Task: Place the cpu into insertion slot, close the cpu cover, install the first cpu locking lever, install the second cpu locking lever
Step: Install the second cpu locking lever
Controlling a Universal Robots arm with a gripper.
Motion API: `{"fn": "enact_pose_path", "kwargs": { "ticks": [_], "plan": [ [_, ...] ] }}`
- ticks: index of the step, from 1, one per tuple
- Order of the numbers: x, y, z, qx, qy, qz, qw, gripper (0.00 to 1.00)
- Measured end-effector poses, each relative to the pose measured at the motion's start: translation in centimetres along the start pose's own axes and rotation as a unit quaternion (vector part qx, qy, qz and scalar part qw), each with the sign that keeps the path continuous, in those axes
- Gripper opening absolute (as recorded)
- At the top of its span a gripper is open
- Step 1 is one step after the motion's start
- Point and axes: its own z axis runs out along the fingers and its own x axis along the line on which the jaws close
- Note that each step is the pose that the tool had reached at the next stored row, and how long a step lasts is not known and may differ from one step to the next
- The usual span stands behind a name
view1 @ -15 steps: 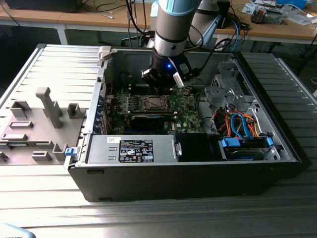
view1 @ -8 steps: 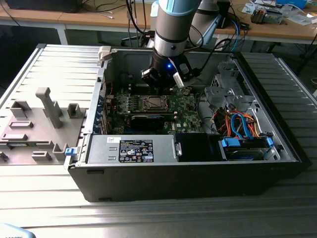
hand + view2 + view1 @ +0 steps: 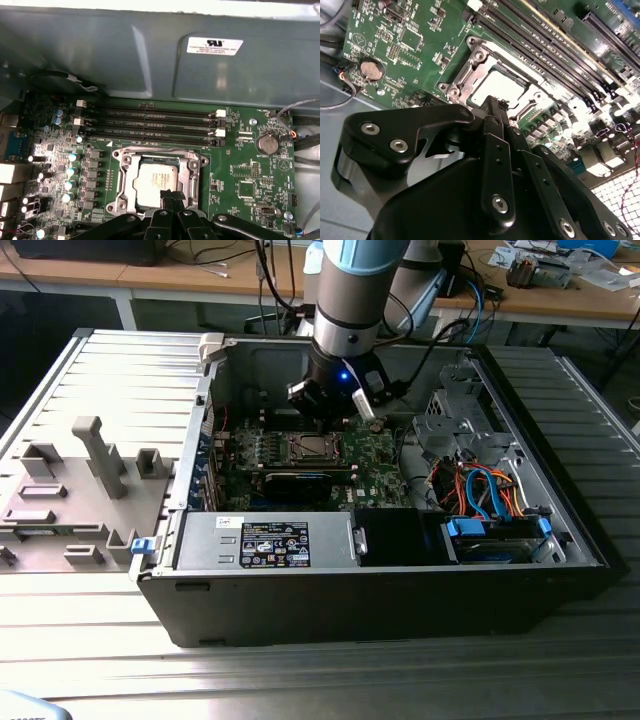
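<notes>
We see even room light in the exterior view; glare whitens the motherboard (image 3: 580,120) in the second wrist view, while the near gripper (image 3: 496,107) looks soft.

The cpu (image 3: 159,181) lies flat in the insertion slot (image 3: 127,197) on the green motherboard (image 3: 240,170), framed by the silvery cpu cover (image 3: 190,175). The black end effector (image 3: 171,196) has its fingertips pressed together at the cpu's near edge. Four long memory slots (image 3: 150,125) run just beyond the socket, below a grey case wall (image 3: 100,50).
</notes>
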Motion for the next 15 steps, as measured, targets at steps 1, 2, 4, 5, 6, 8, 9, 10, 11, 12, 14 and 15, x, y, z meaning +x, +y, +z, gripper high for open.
{"fn": "enact_pose_path", "kwargs": {
  "ticks": [1,2,4,5,6,8,9,10,11,12,14,15],
  "plan": [
    [-0.04,-0.15,-0.03,0.0000,0.0000,0.000,1.00000,0.11],
    [-0.06,-0.23,-0.05,-0.0001,0.0000,0.000,1.00000,0.11],
    [-0.10,-0.47,-0.09,-0.0001,0.0000,0.000,1.00000,0.11],
    [-0.09,-0.59,-0.11,-0.0001,0.0000,0.000,1.00000,0.11],
    [-0.07,-0.82,-0.15,-0.0002,0.0000,0.000,1.00000,0.11],
    [-0.04,-1.24,-0.22,-0.0005,0.0000,0.000,1.00000,0.11],
    [-0.02,-1.44,-0.26,-0.0005,0.0000,0.000,1.00000,0.11],
    [-0.01,-1.58,-0.29,-0.0006,0.0000,0.000,1.00000,0.11],
    [0.01,-1.80,-0.33,-0.0006,0.0000,0.000,1.00000,0.11],
    [0.02,-1.89,-0.33,-0.0006,0.0000,0.000,1.00000,0.11],
    [0.03,-2.07,-0.34,-0.0007,-0.0001,0.000,1.00000,0.11],
    [0.04,-2.12,-0.34,-0.0008,-0.0001,0.000,1.00000,0.11]
  ]
}}
